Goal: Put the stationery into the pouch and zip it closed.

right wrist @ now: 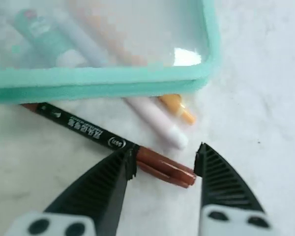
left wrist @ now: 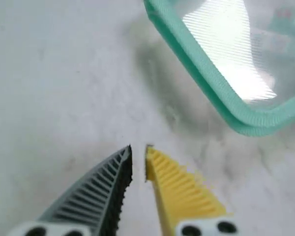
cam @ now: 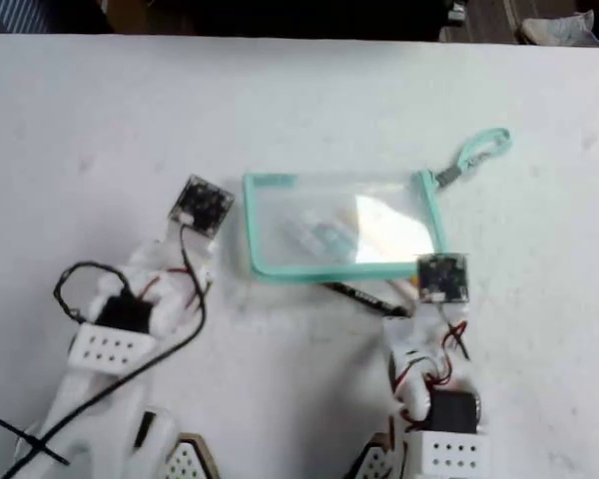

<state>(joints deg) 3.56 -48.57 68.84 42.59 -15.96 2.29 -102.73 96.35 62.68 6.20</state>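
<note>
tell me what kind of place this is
Probably a robotics lab bench: a plain white table, a small wired left arm and right arm, and a clear teal-edged pouch with pens beside it.

White table [cam: 100,110] was seen across nearly whole high view, top faintly mottled, kinda marble-ish up close in wrist views. Only soft shadows were cast on it, no hard edges. Far table edge was caught near top of high view, dark strip [cam: 280,15] left beyond it, only a little could be made out in there tbh. Blue-striped something [cam: 15,12] was glimpsed at far left corner, couldn't be identified. Brownish floor patch [cam: 494,18] and pale shoe-like shape [cam: 569,28] were spotted at far right corner.
</note>
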